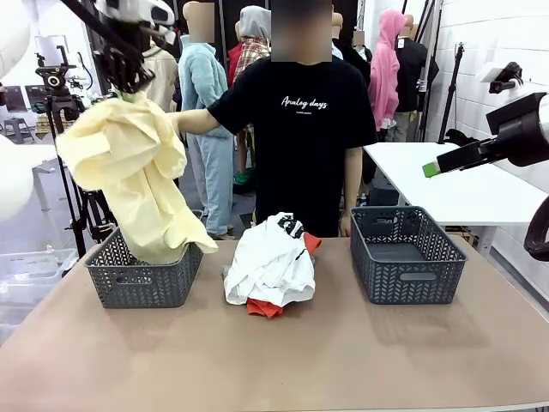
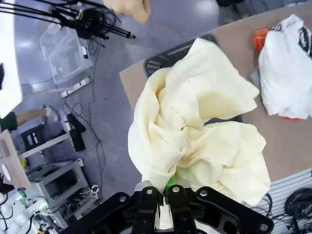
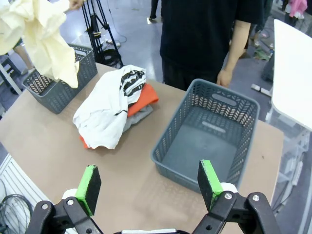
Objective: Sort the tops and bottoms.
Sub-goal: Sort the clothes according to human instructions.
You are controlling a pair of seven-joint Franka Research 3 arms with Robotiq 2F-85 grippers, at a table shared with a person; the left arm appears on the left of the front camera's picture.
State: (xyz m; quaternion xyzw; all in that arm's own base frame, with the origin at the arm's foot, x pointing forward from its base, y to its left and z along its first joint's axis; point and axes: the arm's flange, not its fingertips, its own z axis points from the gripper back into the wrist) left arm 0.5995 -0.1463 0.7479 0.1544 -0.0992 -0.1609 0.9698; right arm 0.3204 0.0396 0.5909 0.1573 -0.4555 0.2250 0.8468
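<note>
Nearest, bare table (image 1: 274,369), so nothing to dodge there. Look up and left: left gripper (image 2: 165,191) clamped shut on a bunched fold of the yellow garment (image 2: 195,136), high above the left basket (image 1: 141,283). Mind the tail: hangs down to the basket, with one corner draped out over the front rim on the side toward the table's middle. Cannot tell whether any of it touches the basket floor.

Judge the step as dropping this piece into that basket. Shift a little toward the basket's outer side before descending, to drag the loose corner back inside. Lower straight and slowly, letting the cloth stack on itself rather than balloon over the rim. Release only with most of the cloth resting inside. Avoid letting go from this height: likely to slide out onto the table. Watch the person's hand (image 1: 177,121), close by the garment's top, and give it room.

Leave the right gripper (image 3: 150,185) alone: jaws wide, nothing held, hovering high off to the right of the right basket (image 3: 209,131). Probably next, between the baskets: white garment (image 1: 270,262) on top, orange garment (image 1: 264,307) and grey garment (image 3: 139,117) beneath. Pinch only the top layer there.
</note>
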